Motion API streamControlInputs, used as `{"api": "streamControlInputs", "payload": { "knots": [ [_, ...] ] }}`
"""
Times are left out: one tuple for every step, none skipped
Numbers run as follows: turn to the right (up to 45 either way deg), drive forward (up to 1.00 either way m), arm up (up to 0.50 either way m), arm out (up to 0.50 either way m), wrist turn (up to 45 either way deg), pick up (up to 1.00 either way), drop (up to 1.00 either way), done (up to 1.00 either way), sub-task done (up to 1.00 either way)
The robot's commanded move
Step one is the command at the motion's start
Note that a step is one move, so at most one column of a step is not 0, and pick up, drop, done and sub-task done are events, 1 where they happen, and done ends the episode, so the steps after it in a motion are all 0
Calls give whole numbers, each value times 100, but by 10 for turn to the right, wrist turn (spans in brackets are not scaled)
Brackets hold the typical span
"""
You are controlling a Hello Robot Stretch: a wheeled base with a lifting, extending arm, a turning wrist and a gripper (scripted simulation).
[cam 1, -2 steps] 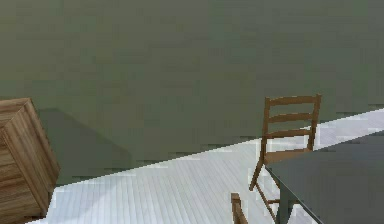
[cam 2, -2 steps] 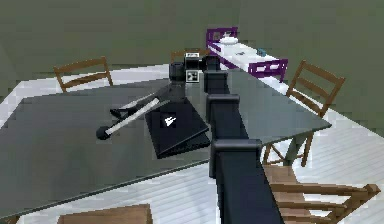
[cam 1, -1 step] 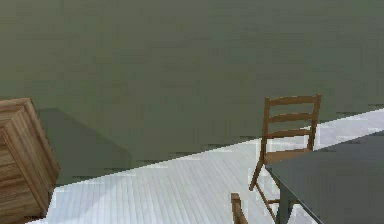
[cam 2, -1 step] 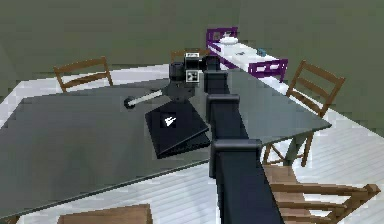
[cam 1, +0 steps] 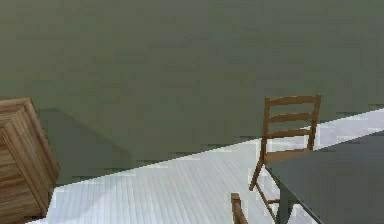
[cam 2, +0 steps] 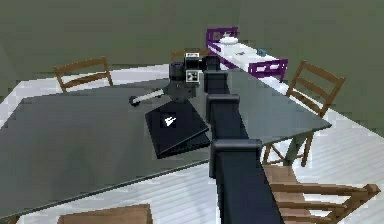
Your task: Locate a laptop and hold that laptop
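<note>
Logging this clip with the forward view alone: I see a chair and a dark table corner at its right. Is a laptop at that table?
Observer: Yes. In the arm side view a dark, partly open laptop is over the table.
Operator: Where is the arm?
Observer: The arm reaches out over the table, just right of the laptop in that view.
Operator: Does the hand hold the laptop?
Observer: I cannot tell whether it holds anything: the hand is at the arm's far end, right by the laptop, which is partly open and tilted.
</note>
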Motion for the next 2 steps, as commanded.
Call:
{"api": "streamControlInputs", "payload": {
  "knots": [
    [0,0,-30,0,0,0,0,0,0],
    [0,0,0,0,0,100,0,0,0]
  ]
}}
